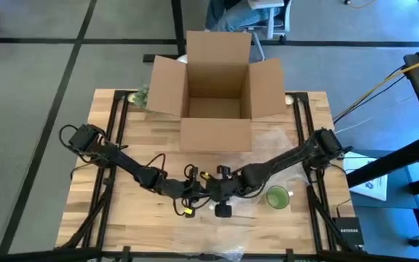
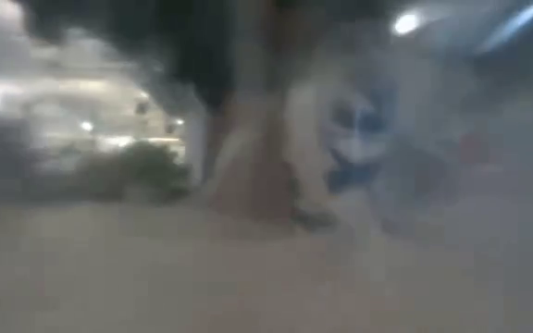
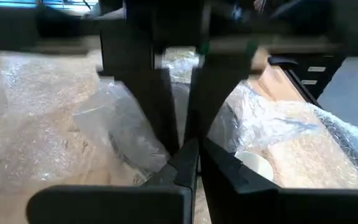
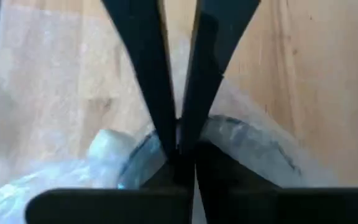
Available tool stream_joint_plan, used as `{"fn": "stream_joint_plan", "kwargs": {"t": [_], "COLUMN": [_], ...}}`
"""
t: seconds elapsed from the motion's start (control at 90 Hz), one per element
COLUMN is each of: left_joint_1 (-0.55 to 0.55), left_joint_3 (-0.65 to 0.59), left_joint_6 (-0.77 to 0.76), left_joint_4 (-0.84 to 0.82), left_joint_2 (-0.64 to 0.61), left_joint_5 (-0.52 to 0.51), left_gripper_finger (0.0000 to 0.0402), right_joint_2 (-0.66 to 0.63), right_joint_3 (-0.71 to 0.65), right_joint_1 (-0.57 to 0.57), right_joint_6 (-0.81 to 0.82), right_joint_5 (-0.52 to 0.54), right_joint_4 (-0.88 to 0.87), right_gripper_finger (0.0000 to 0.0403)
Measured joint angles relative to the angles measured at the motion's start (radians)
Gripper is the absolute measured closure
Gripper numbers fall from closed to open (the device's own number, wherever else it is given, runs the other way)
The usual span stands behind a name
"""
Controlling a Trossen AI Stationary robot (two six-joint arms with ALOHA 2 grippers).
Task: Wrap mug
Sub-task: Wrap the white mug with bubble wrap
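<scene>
Wooden table (image 1: 122,218), open cardboard box (image 1: 217,80) at far edge. Green mug (image 1: 277,197) in front of box toward right side, on bubble wrap (image 1: 268,142). Left gripper (image 1: 195,191) and right gripper (image 1: 220,191) low in front of box, just beside each other, near mug. Both pressed together, pinching clear bubble wrap (image 3: 123,130) between fingers (image 4: 148,74). Low view blurred, unreadable.

We see two dark, slender arms built of jointed segments, the left arm (image 1: 115,156) and the right arm (image 1: 289,156), each trailing thin black cables that loop beside its links. A small yellow tag (image 1: 188,212) marks the left arm's cable near its wrist. In both wrist views, each pincer carries two flat, black, tapering fingers (image 3: 157,112) mounted on a dark crossbar.
</scene>
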Motion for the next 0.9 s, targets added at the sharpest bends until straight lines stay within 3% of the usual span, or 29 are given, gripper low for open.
{"fn": "stream_joint_plan", "kwargs": {"t": [0.189, 0.278, 0.367, 0.656, 0.9], "left_joint_1": [0.0, 0.0, 0.0, 0.001, 0.001], "left_joint_3": [0.0, 0.0, 0.0, 0.001, 0.001], "left_joint_6": [-0.001, -0.002, -0.002, 0.001, 0.005], "left_joint_4": [-0.001, -0.002, -0.002, 0.006, 0.008], "left_joint_2": [-0.001, -0.001, -0.001, -0.001, -0.002], "left_joint_5": [0.0, -0.001, -0.001, -0.008, -0.006], "left_gripper_finger": [0.0402, 0.0402, 0.0402, 0.0402, 0.0402], "right_joint_2": [-0.001, -0.004, -0.004, 0.041, 0.075], "right_joint_3": [0.143, 0.173, 0.162, -0.015, 0.003], "right_joint_1": [0.001, 0.001, 0.001, -0.014, -0.034], "right_joint_6": [-0.012, 0.003, 0.014, 0.035, 0.019], "right_joint_5": [-0.002, -0.052, -0.1, -0.114, -0.124], "right_joint_4": [-0.188, -0.219, -0.196, -0.085, -0.062], "right_gripper_finger": [0.0403, 0.0403, 0.0403, 0.0403, 0.0403]}}
